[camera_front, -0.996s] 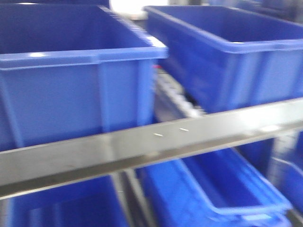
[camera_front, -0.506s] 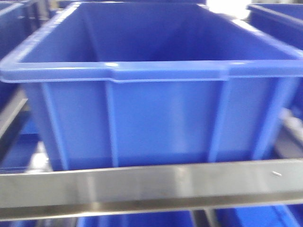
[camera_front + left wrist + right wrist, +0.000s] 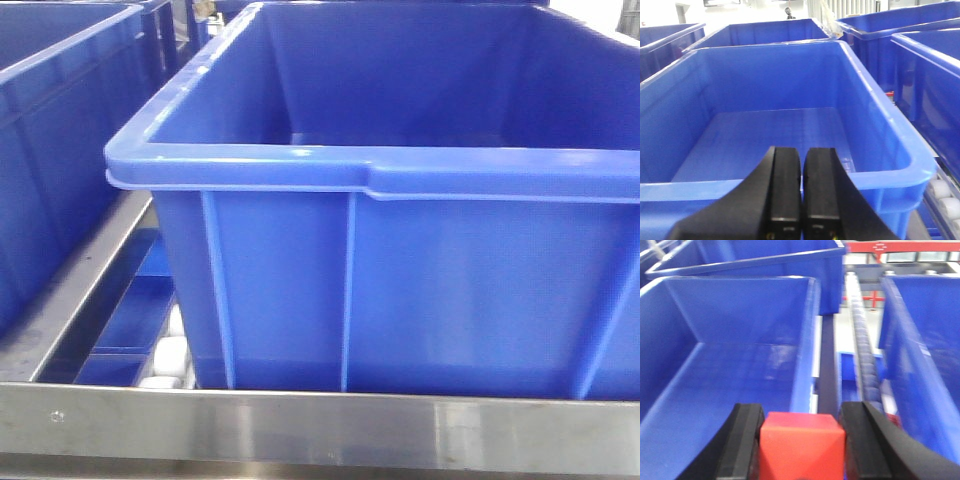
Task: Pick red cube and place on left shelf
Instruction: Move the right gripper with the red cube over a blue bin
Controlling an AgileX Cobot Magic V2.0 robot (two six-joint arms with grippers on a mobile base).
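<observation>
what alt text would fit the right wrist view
The right tool grips the red cube at the bottom of the frame. Beyond it lies an open blue crate, with a roller track to its right and a second crate at the right edge.

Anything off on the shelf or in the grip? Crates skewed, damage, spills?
Nothing stands out. The large blue ribbed plastic crate sits square behind the brushed steel front rail, with no cracks or spills visible. The small red cube sits squarely in the right pincer; the left pincer is shut, empty.
</observation>
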